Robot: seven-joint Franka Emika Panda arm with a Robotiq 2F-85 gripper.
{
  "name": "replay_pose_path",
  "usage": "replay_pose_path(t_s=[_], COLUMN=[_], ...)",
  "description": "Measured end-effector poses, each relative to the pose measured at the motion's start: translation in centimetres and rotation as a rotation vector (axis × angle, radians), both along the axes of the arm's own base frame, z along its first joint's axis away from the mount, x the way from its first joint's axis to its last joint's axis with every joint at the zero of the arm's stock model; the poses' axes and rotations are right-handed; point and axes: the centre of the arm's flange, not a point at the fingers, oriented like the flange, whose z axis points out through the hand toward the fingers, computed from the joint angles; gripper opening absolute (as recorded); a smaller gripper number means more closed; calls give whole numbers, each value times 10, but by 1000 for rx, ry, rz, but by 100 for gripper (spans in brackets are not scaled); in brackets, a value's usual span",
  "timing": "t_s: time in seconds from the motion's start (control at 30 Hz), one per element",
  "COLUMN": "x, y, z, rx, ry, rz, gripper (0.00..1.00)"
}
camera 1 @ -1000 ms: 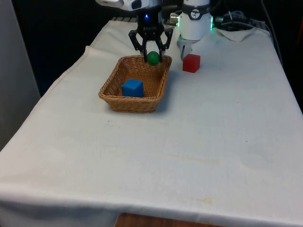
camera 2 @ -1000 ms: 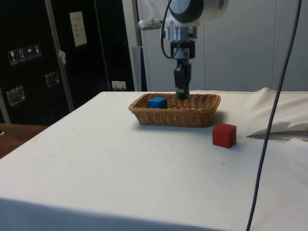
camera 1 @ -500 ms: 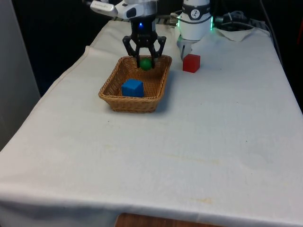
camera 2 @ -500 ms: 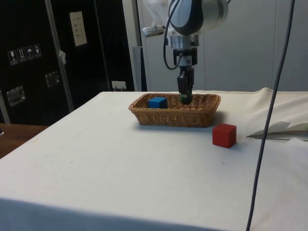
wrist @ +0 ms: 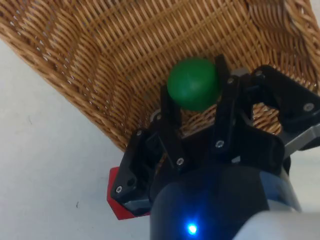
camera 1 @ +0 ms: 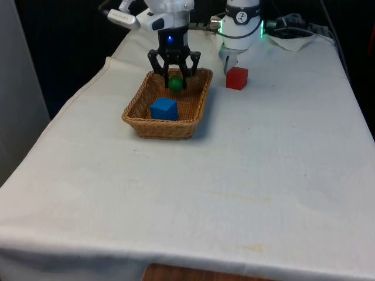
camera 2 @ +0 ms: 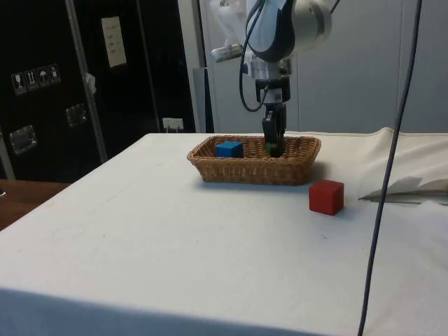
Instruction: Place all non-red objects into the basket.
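In the front view, from left to right: the basket already holds a blue cube. The tool hangs over its far end, closed on the green ball. Next it should open and drop the ball. The red cube stays on the worktop.

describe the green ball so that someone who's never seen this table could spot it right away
Find the wicker basket on the white cloth. At its end nearer the robot, the gripper holds the green ball between its fingers, inside the basket. It is the one round, green thing; the blue cube beside it and the red cube outside are boxy.
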Motion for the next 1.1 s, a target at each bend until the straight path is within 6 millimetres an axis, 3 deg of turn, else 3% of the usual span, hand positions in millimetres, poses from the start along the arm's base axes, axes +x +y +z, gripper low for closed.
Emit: replay_pose_path(t_s=[0.27, 0.37, 0.4, 0.43, 0.47, 0.63, 0.9, 1.1], x=[1, 2, 2, 2, 2, 1, 2, 5], y=[-1, -2, -2, -2, -2, -2, -3, -3], z=[-6, -6, -6, -6, -6, -6, -5, 12], rx=[2, 1, 0, 0, 0, 1, 0, 23], ry=[7, 8, 8, 8, 8, 8, 6, -14], rz=[-4, -5, -6, -6, -6, -6, -6, -6], gripper=[0, 24, 44, 54, 54, 100, 100, 100])
